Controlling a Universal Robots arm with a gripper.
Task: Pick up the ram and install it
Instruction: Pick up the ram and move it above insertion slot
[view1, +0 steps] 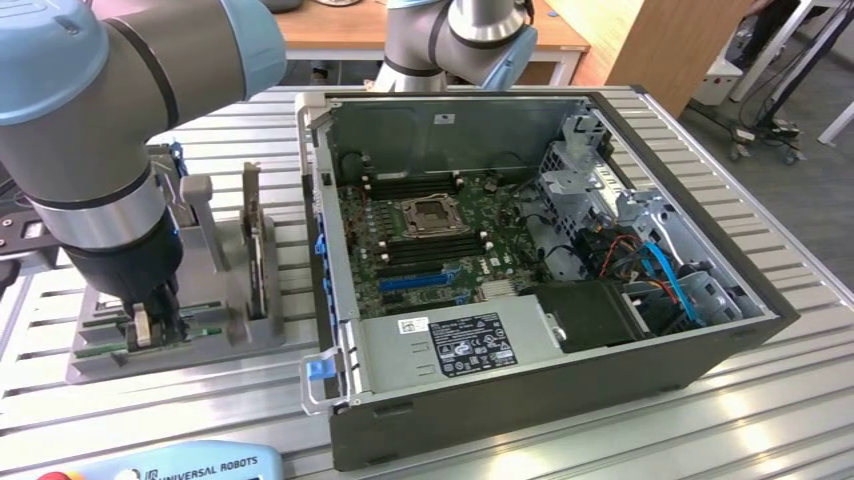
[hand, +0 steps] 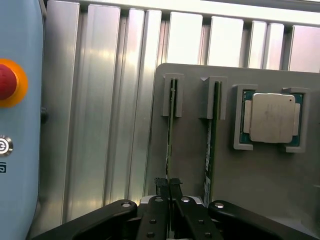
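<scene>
Pinched the ram (hand: 170, 132) by its thin upper edge, fingers (hand: 161, 186) pressed against its two faces near the middle of the stick. Found the ram standing on edge in a narrow slot of the grey holder (hand: 192, 150), not lifted clear, its far end seated in a small grey bracket (hand: 172, 95). Noted a second green stick (hand: 212, 145) on edge in the neighbouring slot, just beside the first and parallel to it, untouched. Saw the square silver processor (hand: 272, 117) lying flat in its own pocket beyond that second stick.

In the exterior view, reached down with the arm (view1: 94, 180) onto the holder (view1: 227, 345) at that view's left, on the ribbed aluminium bench (view1: 160, 420). Noted the open computer case (view1: 534, 400) just beside the holder, toward the exterior view's right, with the motherboard (view1: 461, 265) exposed, the processor socket (view1: 430, 215) near its middle and dark memory slots (view1: 400, 186) flanking the socket. Saw a labelled silver power supply (view1: 454, 345) along the near wall of the case. Spotted a blue teach pendant (view1: 187, 465) with a red stop button (hand: 5, 82) lying on the bench near the holder.
</scene>
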